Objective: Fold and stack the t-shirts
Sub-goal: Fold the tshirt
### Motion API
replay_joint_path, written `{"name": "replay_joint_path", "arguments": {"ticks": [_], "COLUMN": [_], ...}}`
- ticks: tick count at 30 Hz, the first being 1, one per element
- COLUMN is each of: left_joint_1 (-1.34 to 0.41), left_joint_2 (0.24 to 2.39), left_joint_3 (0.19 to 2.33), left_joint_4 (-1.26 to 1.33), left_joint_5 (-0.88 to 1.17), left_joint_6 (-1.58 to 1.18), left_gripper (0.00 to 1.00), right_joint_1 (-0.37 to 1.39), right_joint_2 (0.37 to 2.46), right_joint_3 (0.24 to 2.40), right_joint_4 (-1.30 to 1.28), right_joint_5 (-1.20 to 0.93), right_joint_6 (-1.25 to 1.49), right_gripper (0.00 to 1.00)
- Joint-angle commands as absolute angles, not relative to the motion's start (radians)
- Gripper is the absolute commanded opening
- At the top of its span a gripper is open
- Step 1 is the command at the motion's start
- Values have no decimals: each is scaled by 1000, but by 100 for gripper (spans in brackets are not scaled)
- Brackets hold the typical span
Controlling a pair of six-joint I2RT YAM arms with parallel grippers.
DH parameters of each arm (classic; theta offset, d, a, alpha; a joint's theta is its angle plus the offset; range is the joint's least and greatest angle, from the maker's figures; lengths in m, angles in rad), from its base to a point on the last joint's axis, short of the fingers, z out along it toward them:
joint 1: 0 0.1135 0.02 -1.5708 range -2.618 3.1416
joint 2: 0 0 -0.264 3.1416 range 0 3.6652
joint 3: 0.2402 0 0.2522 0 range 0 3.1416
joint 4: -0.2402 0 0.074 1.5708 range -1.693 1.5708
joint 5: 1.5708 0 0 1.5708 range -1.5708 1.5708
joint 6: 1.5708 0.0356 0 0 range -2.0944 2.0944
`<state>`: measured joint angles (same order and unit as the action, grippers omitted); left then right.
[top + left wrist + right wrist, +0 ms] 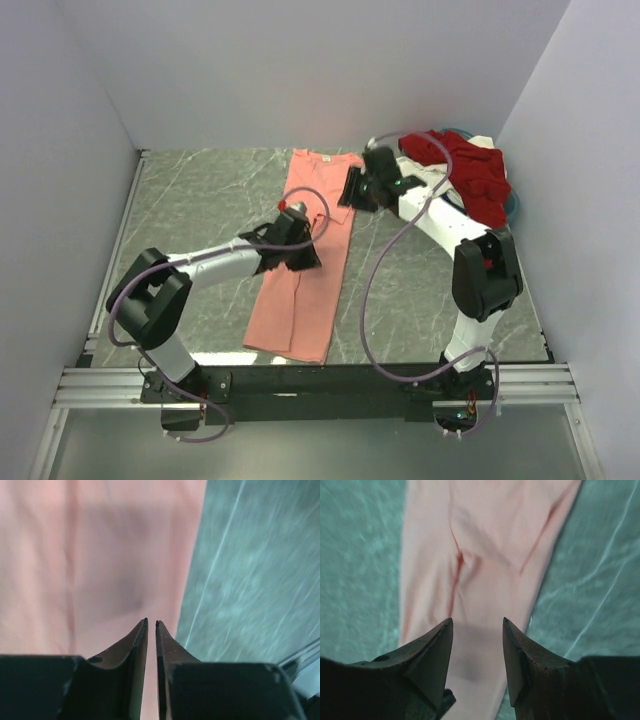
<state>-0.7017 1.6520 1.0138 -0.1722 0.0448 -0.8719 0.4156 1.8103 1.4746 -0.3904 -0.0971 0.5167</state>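
My two arms hang over the salmon-pink t-shirt [300, 300], which lies as a long narrow strip down the middle of the tabletop [200, 200], its collar end far from my bases and its hem near them. The sides look to be turned in already, which by my reading is why it is so slim, and the cross-fold that would make it a stackable packet is not yet done. My left end effector [300, 250] sits over the strip's middle, close to its right-hand edge; its wrist view shows that pink shirt [75, 555] beside bare tabletop [250, 580], and the left end effector [151, 622] is clenched almost to, a hairline gap between the fingers and no cloth in it. My right end effector [355, 190] is stationed over the far part of the strip, released, its fingers partly open above the shirt [485, 540]; from its own view the right end effector [477, 622] looks down the length of the cloth with tabletop [360, 555] on both sides. Whether either one touches the fabric I cannot tell. I judge the pair is placed one at the middle and one at the end so the strip can be pinned and doubled over. The dark red t-shirt [480, 175] waits heaped in the far right corner, unfolded, a teal-blue basket peeking from beneath it.
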Motion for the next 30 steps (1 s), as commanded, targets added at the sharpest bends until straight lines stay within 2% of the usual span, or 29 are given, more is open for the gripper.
{"name": "replay_joint_path", "arguments": {"ticks": [1,8,18,23,30], "left_joint_1": [-817,-899,-897,-894,-896], "left_joint_2": [1644,1836,2040,1953,1628], "left_joint_3": [980,1055,1353,1286,1039], "left_joint_4": [-183,-150,-187,-181,-181], "left_joint_5": [3,2,25,26,2], "left_joint_6": [-854,-928,-920,-907,-914], "left_gripper": [18,15,18,25,35], "right_joint_1": [442,442,442,442,460], "right_joint_2": [1734,1602,1528,1438,1228], "right_joint_3": [1321,1134,1088,1028,821], "right_joint_4": [-299,-267,-314,-322,-308], "right_joint_5": [-84,-51,-6,-14,-107], "right_joint_6": [564,580,549,557,587], "right_gripper": [51,51,51,51,51]}}
